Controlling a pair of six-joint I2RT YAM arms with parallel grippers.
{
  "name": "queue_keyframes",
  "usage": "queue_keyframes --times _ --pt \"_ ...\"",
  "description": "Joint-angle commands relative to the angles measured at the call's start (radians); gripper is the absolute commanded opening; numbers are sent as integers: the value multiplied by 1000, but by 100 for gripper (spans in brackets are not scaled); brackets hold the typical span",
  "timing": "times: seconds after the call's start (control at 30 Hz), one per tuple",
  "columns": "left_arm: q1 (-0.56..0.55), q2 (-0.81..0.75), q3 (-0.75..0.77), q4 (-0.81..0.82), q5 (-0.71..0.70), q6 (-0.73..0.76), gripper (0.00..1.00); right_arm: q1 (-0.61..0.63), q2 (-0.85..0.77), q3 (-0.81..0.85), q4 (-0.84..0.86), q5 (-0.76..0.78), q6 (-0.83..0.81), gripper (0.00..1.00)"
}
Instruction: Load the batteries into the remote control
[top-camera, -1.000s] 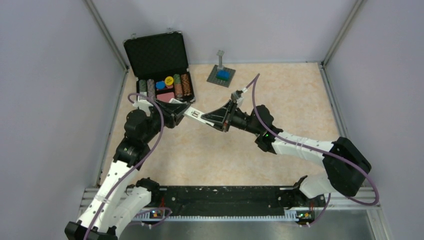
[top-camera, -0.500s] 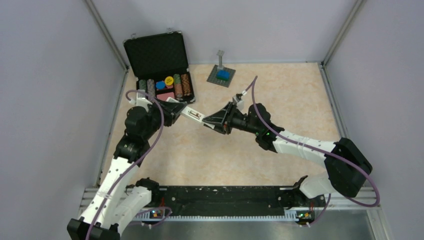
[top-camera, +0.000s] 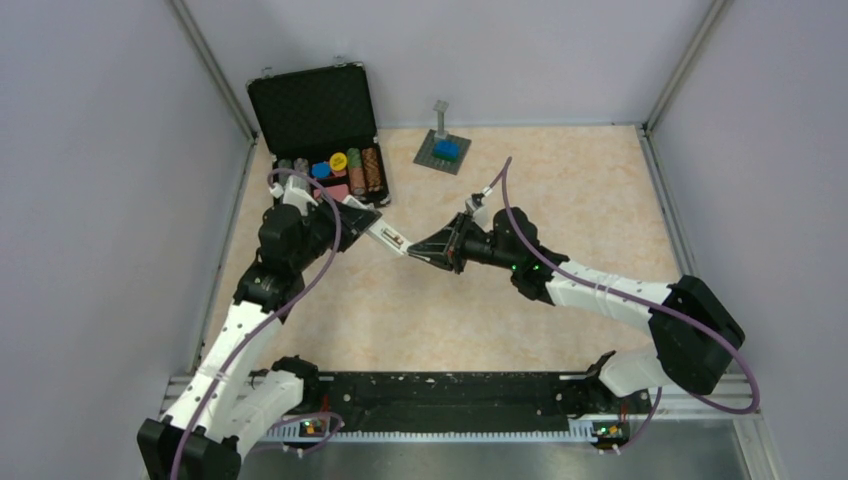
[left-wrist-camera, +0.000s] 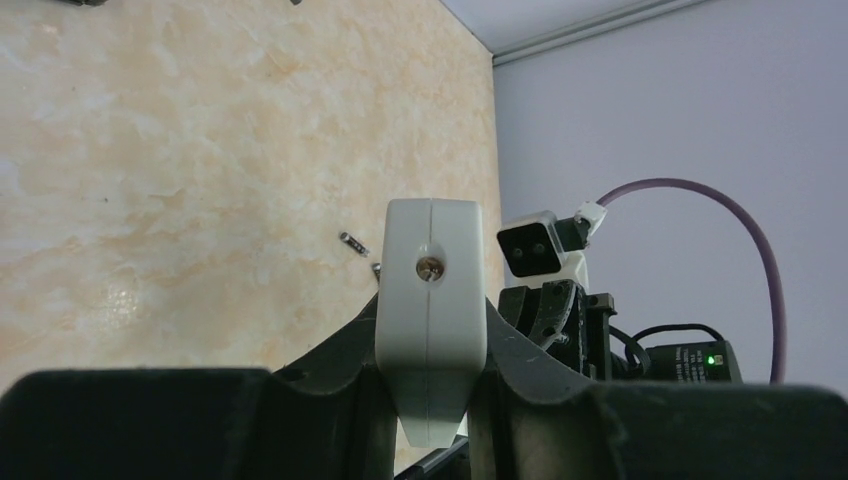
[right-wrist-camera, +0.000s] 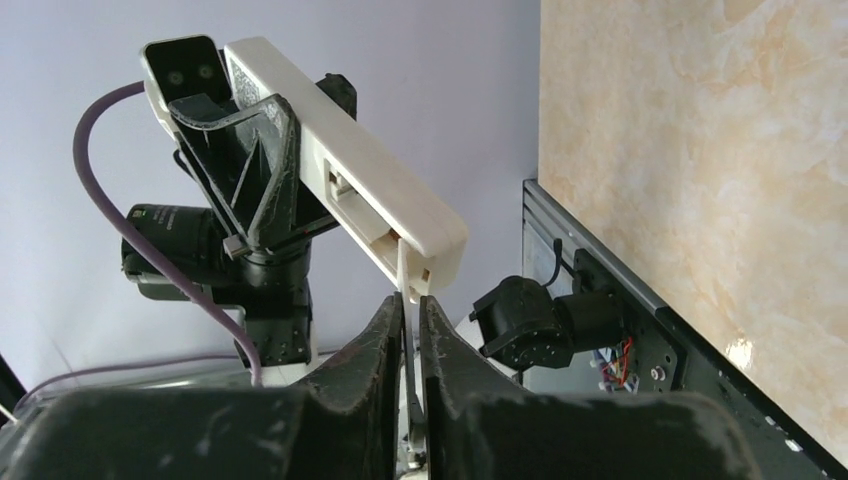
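My left gripper is shut on the white remote control, seen end-on with a small screw in its face. In the top view the left gripper holds the remote control above the table, slanting toward the right arm. The right wrist view shows the remote control with its compartment open. My right gripper is shut on a thin white cover plate at that end, and it meets the remote's tip in the top view. Two tiny dark batteries lie on the table below.
An open black case holding coloured chips stands at the back left. A grey plate with a blue block sits at the back centre. Grey walls close the table in, and a black rail runs along the near edge.
The right gripper has moved down a little at the remote's tip and its jaws have closed on the thin plate. The left arm has shifted slightly down, with the remote still in its grip.
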Motion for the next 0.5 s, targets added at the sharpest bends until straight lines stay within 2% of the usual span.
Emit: queue_keyframes --times 0.0,0.27,0.47 --pt "3 -8 66 98 65 62 0 0 20 25 -55 -35 -16 6" --pt "3 -32 59 46 96 159 0 -23 34 43 137 -48 37 1" --pt "3 -62 21 -18 103 282 0 -31 6 100 45 -44 -40 0"
